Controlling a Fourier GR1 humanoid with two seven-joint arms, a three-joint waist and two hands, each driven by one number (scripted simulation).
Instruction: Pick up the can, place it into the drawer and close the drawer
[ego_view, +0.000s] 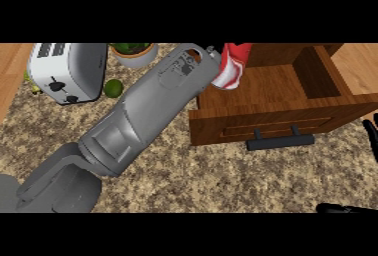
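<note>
Grey left forearm (140, 120) stretches far across the counter (221, 175); its hand is hidden, grip untellable. Red can (235, 65) hangs over the open drawer's (295, 80) far-left corner. Right hand (371, 135) rests relaxed at right edge.

Matte grey, boxy-then-tapering left forearm (140, 120) w/ recessed rectangular panel mid-shell, cut-out slots nr the wrist end & bracket-like elbow housing; glossy black right hand (371, 135) fingers at right edge.

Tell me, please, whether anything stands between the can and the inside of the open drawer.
Nothing visible does. The red can is at the left hand's end, over the open wooden drawer near its left wall, and the bare drawer floor lies below it.
</note>
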